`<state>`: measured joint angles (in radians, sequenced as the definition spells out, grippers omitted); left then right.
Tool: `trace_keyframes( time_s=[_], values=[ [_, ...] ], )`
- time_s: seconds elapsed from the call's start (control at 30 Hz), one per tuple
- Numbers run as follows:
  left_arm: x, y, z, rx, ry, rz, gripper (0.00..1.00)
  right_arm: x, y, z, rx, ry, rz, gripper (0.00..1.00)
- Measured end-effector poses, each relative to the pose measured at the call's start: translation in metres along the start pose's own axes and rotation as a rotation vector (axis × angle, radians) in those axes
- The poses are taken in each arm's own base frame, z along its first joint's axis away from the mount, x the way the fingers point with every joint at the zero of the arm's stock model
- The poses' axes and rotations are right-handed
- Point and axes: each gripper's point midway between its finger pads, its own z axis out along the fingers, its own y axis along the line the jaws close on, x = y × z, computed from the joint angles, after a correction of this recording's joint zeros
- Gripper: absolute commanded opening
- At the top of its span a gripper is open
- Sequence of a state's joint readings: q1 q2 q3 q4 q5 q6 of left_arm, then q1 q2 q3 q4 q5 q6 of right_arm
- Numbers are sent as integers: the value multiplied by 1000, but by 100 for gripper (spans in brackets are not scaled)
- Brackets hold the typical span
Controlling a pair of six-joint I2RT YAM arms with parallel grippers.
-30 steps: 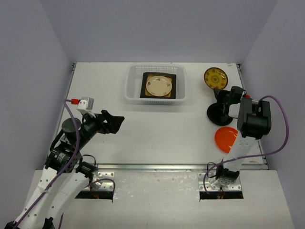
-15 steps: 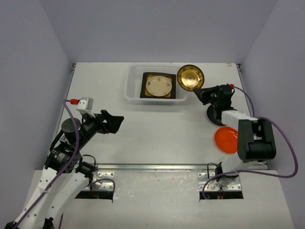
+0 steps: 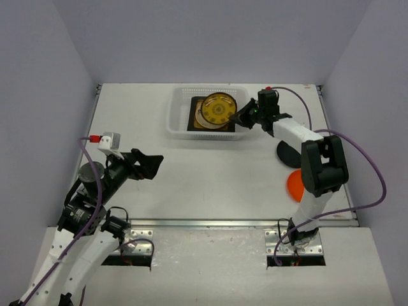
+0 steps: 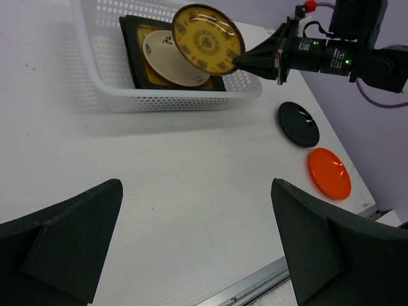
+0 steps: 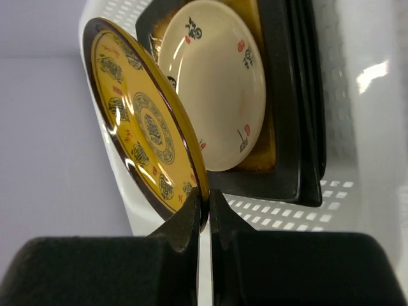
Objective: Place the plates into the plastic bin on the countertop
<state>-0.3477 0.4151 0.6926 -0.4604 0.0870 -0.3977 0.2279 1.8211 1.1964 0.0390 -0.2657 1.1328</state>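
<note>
We see the right gripper (image 3: 241, 116) clamped on the rim of the patterned yellow plate (image 3: 218, 108). Both fingers (image 5: 185, 224) pinch its edge with almost no gap between them. The arm is stretched far out toward the back of the countertop (image 3: 210, 182).

The yellow plate is tilted, not flat, and hangs over the plastic bin (image 3: 175, 113), on the bin's right half. Its face is turned up and to the left in the left wrist view. Right below it the cream plate (image 5: 220, 83) lies flat inside the bin on top of the square dark-rimmed plates (image 5: 287, 95), the top one showing an amber centre. We cannot tell if the yellow plate touches the cream one. In the top view it covers most of it.

The bin sits at the far middle of the countertop. Out on the right side the black plate (image 4: 298, 123) lies flat on the countertop. The orange plate (image 4: 329, 173) lies just nearer the front edge, a small gap between the two. In the top view both are partly hidden by the right arm.

The left gripper (image 3: 152, 164) is spread wide and grips nothing. It hangs above the left front of the countertop, well apart from the bin and all the plates.
</note>
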Motion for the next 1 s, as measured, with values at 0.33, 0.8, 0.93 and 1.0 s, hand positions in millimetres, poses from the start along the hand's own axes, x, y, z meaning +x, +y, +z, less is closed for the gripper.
trace_keyframes(
  time_s=[0.33,0.8,0.93,1.0],
  values=[
    [-4,-1,-4,6,-23,2,100,17,-16,35,100,83,-47,10],
    [-5,-2,-6,7,-30,3,100,-20,36,43,28,36,-117,71],
    [-5,-2,-6,7,-31,3,100,-22,36,35,49,43,-184,94],
    [-5,-2,-6,7,-31,3,100,-21,34,30,63,49,-220,99]
  ],
)
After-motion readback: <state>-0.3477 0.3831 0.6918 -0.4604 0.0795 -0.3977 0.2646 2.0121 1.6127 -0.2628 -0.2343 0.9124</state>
